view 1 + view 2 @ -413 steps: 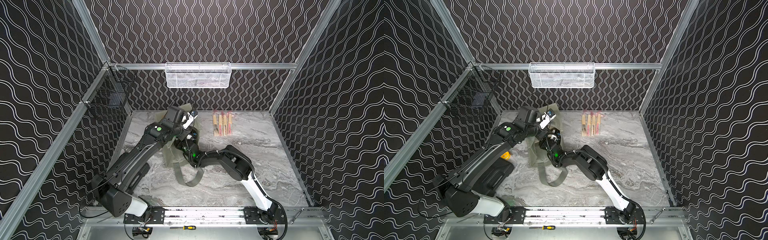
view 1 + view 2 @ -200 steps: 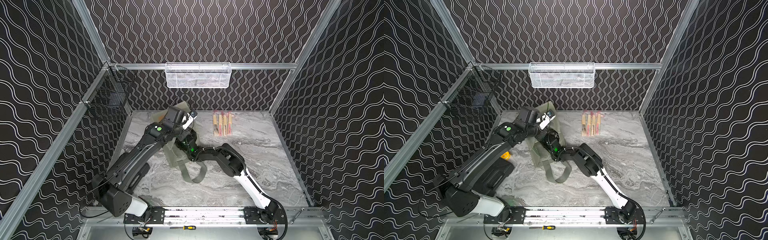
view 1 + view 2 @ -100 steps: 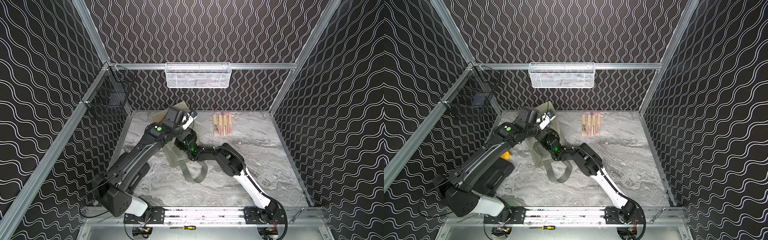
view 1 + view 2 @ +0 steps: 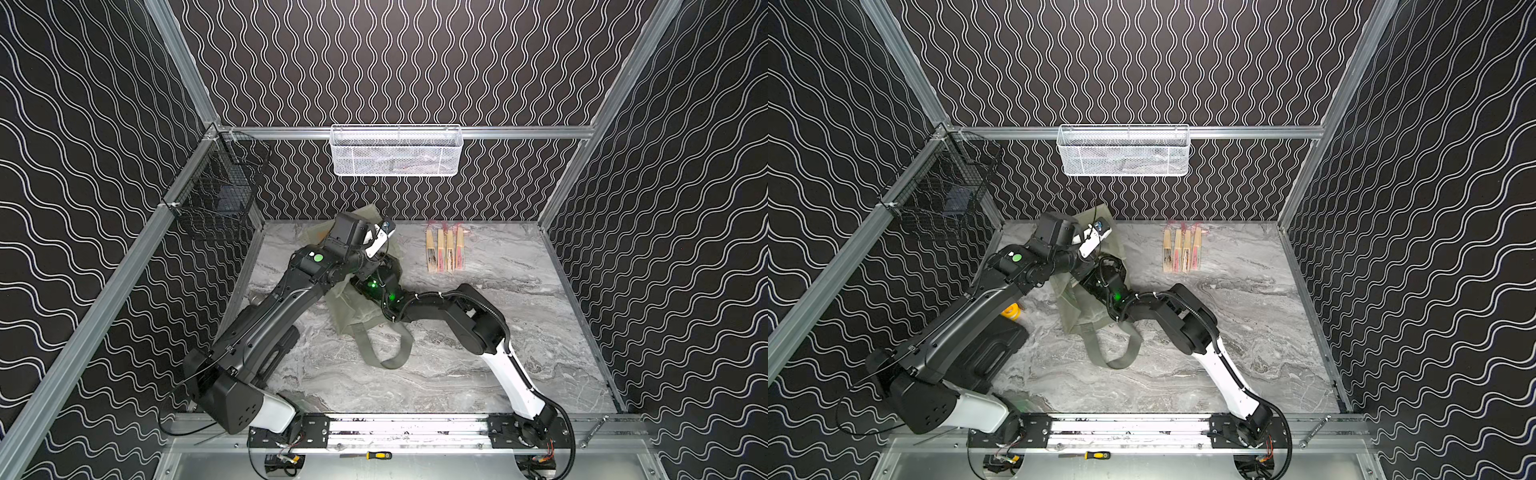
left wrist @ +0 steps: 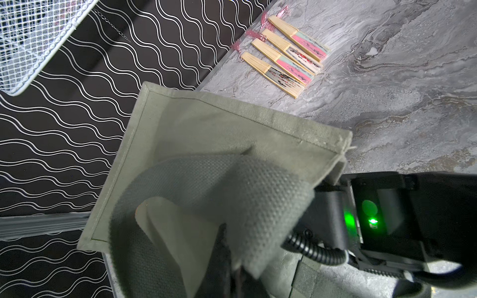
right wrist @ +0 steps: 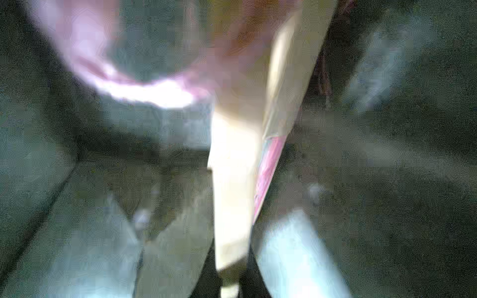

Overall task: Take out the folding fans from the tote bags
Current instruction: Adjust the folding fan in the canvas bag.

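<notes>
The left hand (image 4: 380,239) pinched the tote bag (image 5: 219,129) up; the right hand (image 6: 232,281), closed on a folding fan (image 6: 232,180) inside, needed a straight withdrawal.

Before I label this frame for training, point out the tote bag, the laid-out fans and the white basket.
tote bag (image 5: 232,123): left wrist view, flat side panel.
laid-out fans (image 4: 440,241): a top view, one middle fan's wood.
white basket (image 4: 397,160): a top view, front mesh wall.

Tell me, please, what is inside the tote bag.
The right gripper is inside the tote bag, shut on a folding fan with a pink edge; its cloth hides any others.
</notes>
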{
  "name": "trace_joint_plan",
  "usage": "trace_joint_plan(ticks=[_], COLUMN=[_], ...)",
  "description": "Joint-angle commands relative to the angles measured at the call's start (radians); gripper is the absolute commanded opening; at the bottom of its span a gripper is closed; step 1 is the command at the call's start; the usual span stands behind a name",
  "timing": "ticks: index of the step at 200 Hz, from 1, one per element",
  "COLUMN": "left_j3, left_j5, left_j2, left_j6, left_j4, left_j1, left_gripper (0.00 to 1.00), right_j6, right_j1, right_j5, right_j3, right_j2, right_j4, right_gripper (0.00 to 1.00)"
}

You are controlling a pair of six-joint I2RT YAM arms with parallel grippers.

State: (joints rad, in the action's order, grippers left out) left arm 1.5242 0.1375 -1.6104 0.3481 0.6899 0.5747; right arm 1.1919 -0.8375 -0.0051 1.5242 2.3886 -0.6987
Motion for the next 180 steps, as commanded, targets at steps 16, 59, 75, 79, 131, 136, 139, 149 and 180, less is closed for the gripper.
trace_joint_plan(ticks=[16, 59, 75, 79, 131, 136, 139, 149, 180], left_j3=[0.006, 0.007, 0.007, 0.007, 0.008, 0.007, 0.007, 0.008, 0.008], left_j5=[-0.006, -0.007, -0.008, -0.008, -0.007, -0.007, -0.007, -0.009, -0.007], left_j2=[0.006, 0.001, 0.003, 0.003, -0.001, -0.002, -0.002, -0.003, -0.006], left_j6=[0.014, 0.013, 0.013, 0.014, 0.014, 0.012, 0.012, 0.012, 0.014], left_j4=[-0.039, -0.037, -0.036, -0.038, -0.037, -0.037, -0.037, -0.035, -0.035], left_j1=[-0.001, 0.0, -0.001, -0.001, 0.0, -0.001, -0.001, 0.0, -0.001], left_gripper=[0.0, 0.0, 0.0, 0.0, 0.0, 0.0, 0.0, 0.0, 0.0], right_j6=[-0.162, -0.265, -0.301, -0.306, -0.396, -0.412, -0.425, -0.455, -0.507], right_j1=[-0.002, 0.005, 0.002, 0.003, 0.011, 0.011, 0.011, 0.011, 0.011], right_j5=[-0.001, -0.028, -0.043, -0.045, -0.034, -0.04, -0.048, -0.077, -0.159], right_j3=[-0.064, -0.15, -0.161, -0.167, -0.275, -0.278, -0.279, -0.28, -0.291], right_j2=[-0.105, -0.195, -0.217, -0.223, -0.308, -0.316, -0.322, -0.338, -0.384], right_j4=[0.05, 0.102, 0.13, 0.132, 0.124, 0.134, 0.14, 0.165, 0.245], right_gripper=[0.08, 0.08, 0.08, 0.08, 0.08, 0.08, 0.08, 0.09, 0.1])
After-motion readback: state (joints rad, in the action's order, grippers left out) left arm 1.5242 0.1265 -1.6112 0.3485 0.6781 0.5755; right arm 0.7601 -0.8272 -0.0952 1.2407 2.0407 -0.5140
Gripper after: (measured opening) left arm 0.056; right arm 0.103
